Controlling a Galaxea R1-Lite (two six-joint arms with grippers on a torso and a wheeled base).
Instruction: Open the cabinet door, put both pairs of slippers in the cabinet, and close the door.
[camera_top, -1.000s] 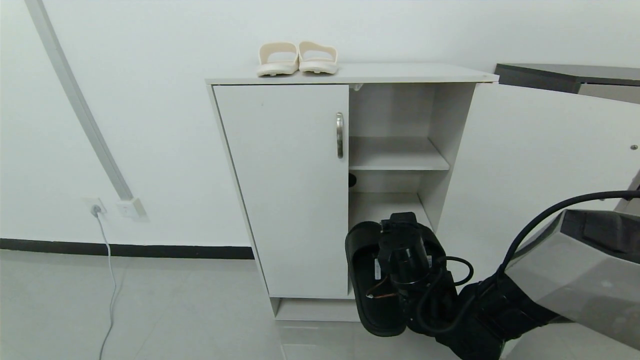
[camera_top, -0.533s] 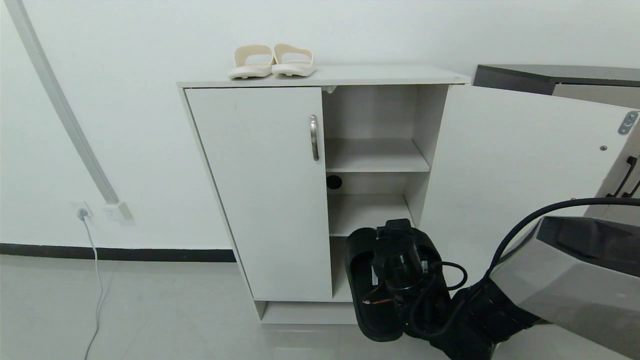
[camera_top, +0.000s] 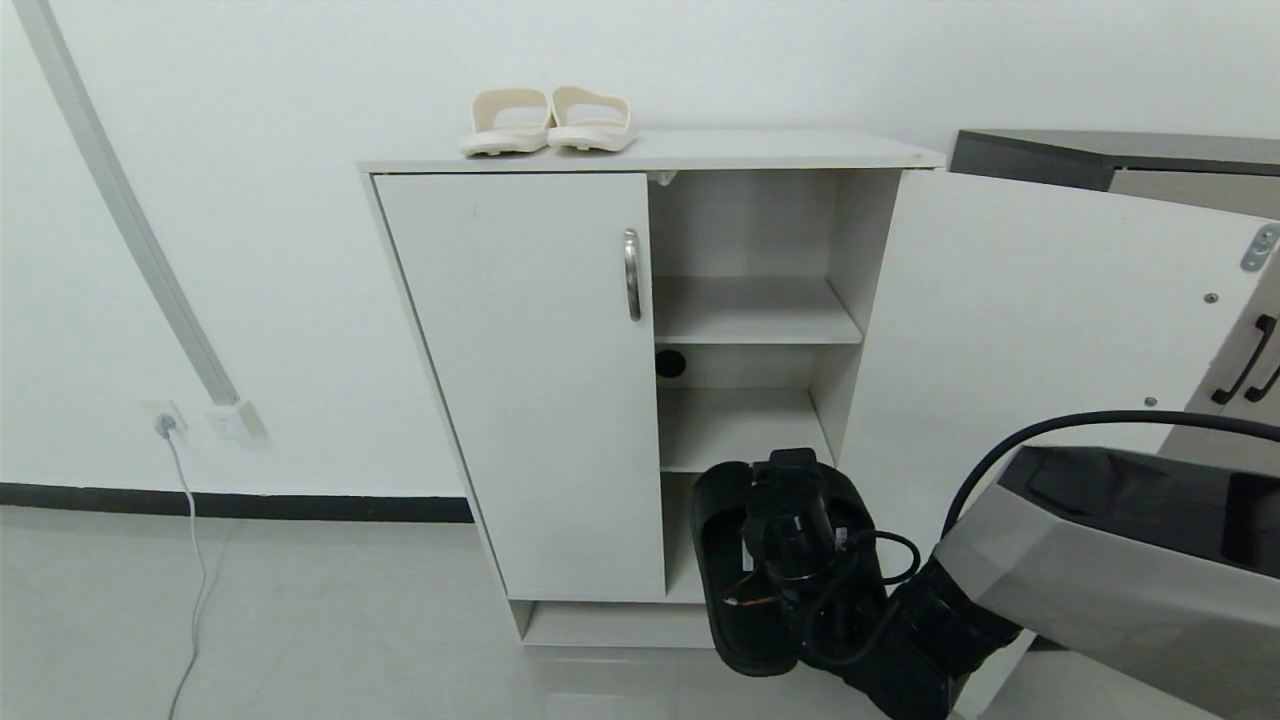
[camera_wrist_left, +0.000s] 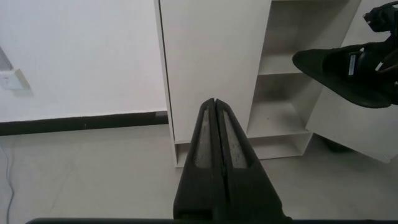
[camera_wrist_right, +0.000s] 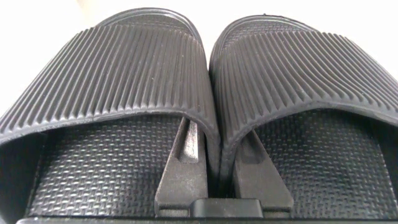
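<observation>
Holding the black slippers (camera_top: 720, 560) by their inner straps, my right gripper (camera_wrist_right: 219, 180) is clamped on the pair, low in front of the open right bay of the cabinet (camera_top: 780, 150), while the left gripper (camera_wrist_left: 214, 134) sits pressed together, empty. I worry the wide pair could catch the edge of the closed left door (camera_top: 520, 380) or the middle shelf (camera_top: 740, 430), levering one slipper out of that narrow pinch. The cream slippers (camera_top: 548, 122) wait near the cabinet top's left rear corner.

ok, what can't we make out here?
Behind the closed left door: hidden, head and left wrist views.
Open right door: handle on far face, head view.
Dark round spot: too small to identify, head view.
Right hand fingertips: under black slippers, right wrist view.
</observation>
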